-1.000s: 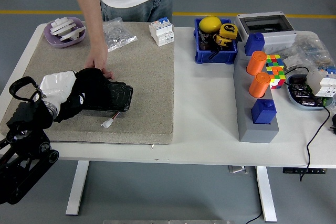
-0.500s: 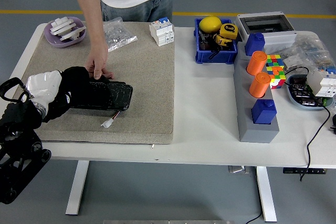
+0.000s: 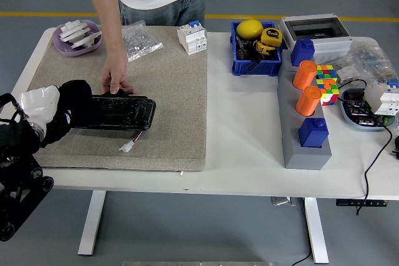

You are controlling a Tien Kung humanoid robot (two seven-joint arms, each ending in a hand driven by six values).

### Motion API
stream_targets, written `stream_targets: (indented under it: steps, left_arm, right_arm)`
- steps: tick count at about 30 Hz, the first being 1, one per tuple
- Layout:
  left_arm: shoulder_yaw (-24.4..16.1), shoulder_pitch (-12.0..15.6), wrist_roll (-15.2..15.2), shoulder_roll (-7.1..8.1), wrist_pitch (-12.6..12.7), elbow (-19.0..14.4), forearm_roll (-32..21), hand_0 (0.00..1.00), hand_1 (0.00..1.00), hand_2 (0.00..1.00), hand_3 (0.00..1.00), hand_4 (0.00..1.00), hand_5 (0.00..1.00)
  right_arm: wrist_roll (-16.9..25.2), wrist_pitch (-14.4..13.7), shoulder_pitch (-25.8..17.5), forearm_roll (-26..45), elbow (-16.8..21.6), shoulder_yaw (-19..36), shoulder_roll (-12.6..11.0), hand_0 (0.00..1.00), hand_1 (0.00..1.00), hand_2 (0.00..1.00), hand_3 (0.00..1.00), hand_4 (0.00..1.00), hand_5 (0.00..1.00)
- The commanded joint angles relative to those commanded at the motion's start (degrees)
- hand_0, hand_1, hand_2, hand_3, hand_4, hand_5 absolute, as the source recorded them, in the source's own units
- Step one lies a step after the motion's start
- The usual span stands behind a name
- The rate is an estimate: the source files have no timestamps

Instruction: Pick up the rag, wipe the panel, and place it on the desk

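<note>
The left hand grips the rag at the left end of the panel. A person's hand steadies the panel's far edge. The rag may slide off the end and miss the glass.

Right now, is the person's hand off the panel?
No: the person's hand rests on the black panel at its far edge, while the left hand holds the rag at its left end.

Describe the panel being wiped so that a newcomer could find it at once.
Start at the beige mat covering the table's left half. Near its middle lies the panel, a flat, glossy black rectangle with a person's hand on its far edge and the robot's left hand at its left end. Thin wires with a white plug trail from its near edge.
</note>
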Motion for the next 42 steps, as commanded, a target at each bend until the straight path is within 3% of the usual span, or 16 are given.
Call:
stream_targets:
  steps: [11, 16, 25, 42]
  left_arm:
    - [0.62, -0.56, 0.81, -0.18, 0.61, -0.74, 0.12, 0.247, 0.235, 0.573, 0.536, 0.199, 0.002]
    - [3.27, -1.36, 0.91, -0.55, 0.4, -1.31, -0.99, 0.247, 0.236, 0.572, 0.533, 0.207, 0.002]
    - [8.79, -3.16, 1.54, -1.16, -0.07, -5.31, -2.49, 0.245, 0.237, 0.571, 0.536, 0.23, 0.002]
    - [16.35, -6.33, 2.12, -2.56, -0.93, -7.96, -4.79, 0.246, 0.236, 0.57, 0.537, 0.24, 0.002]
  right_arm:
    - [0.06, -0.09, -0.02, 0.05, 0.01, -0.12, 0.05, 0.739, 0.563, 0.664, 0.627, 0.998, 0.61]
    - [0.09, -0.13, 0.04, 0.04, 0.02, -0.1, 0.07, 0.739, 0.559, 0.664, 0.627, 0.998, 0.61]
    - [0.08, -0.09, 0.15, 0.19, -0.02, -0.15, 0.05, 0.739, 0.558, 0.664, 0.626, 0.998, 0.611]
    - [-0.08, 0.19, 0.32, 0.33, -0.04, -0.41, 0.03, 0.739, 0.557, 0.664, 0.626, 0.998, 0.611]
